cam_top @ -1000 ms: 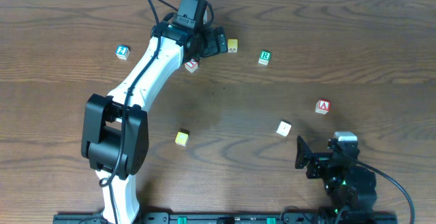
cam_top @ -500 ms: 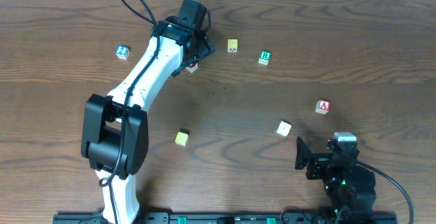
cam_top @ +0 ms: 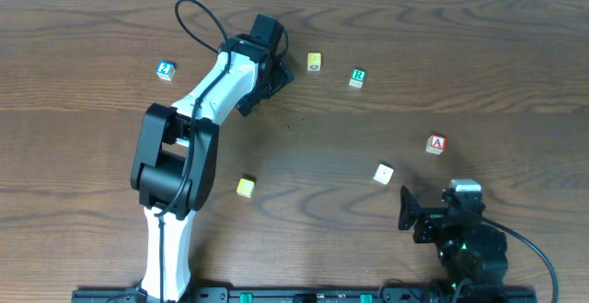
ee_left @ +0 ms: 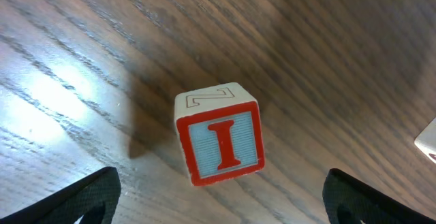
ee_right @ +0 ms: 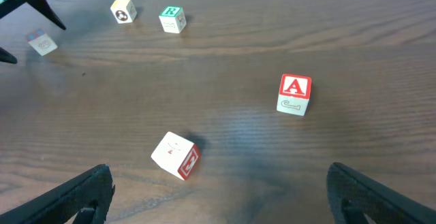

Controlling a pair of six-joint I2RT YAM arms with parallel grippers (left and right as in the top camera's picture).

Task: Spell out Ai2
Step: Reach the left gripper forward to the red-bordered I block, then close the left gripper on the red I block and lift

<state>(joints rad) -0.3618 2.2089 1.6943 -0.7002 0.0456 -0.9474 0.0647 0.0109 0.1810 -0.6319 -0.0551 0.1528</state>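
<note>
The red "I" cube sits on the table, tilted a little, between the wide-open fingers of my left gripper. The fingers do not touch it. In the overhead view my left gripper hides this cube; the cube also shows in the right wrist view. The blue "2" cube lies far left. The red "A" cube lies at the right and also shows in the right wrist view. My right gripper is open and empty near the front edge, and its fingers show in its own wrist view.
A green "R" cube and a yellow cube lie at the back, right of my left gripper. A pale cream cube lies just ahead of my right gripper. Another yellow cube sits in the front middle.
My left gripper has swung and come down over the "I" cube, which now sits between its fingers. The left arm's elbow has shifted right. The right arm has not moved.
</note>
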